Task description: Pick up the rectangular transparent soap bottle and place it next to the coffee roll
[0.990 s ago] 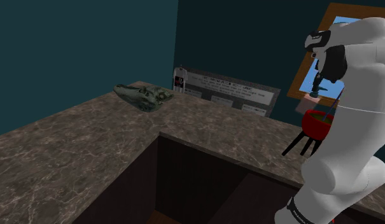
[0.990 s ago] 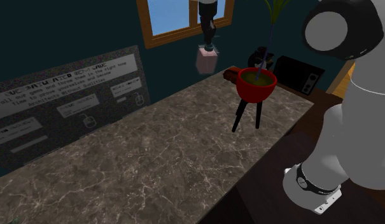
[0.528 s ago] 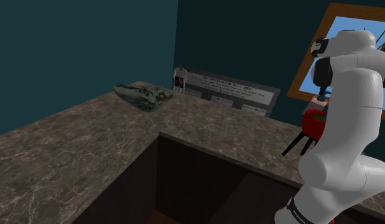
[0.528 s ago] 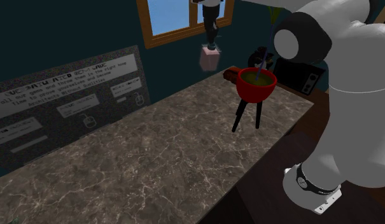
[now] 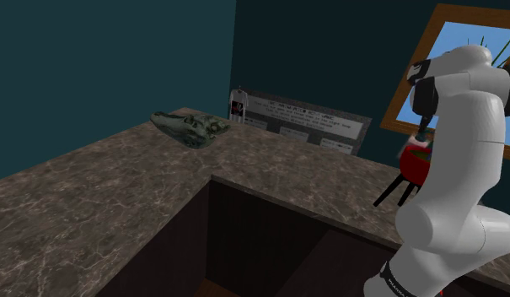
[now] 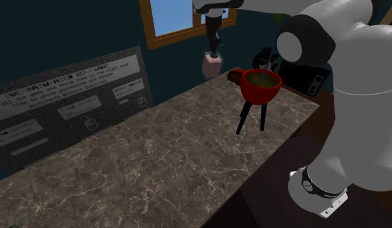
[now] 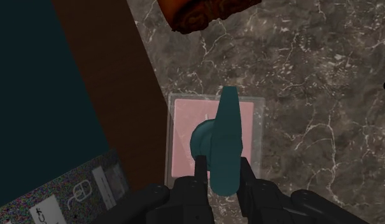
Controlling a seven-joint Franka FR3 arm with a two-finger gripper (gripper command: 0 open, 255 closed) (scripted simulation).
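Soap bottle point(image 7: 184, 130), pink-tinted and rectangular with a teal pump, is hanging from the gripper point(image 7: 221, 168), whose fingers are clasping its neck. Over the last second it has been sinking slightly toward the marbled surface point(image 6: 155, 155), near the coffee roll point(image 6: 234, 76) and on its left in the second exterior view, so the release is probably coming soon. The white arm point(image 6: 356, 97) is arching over the red pot point(image 6: 261, 87), wrist pointing straight down.
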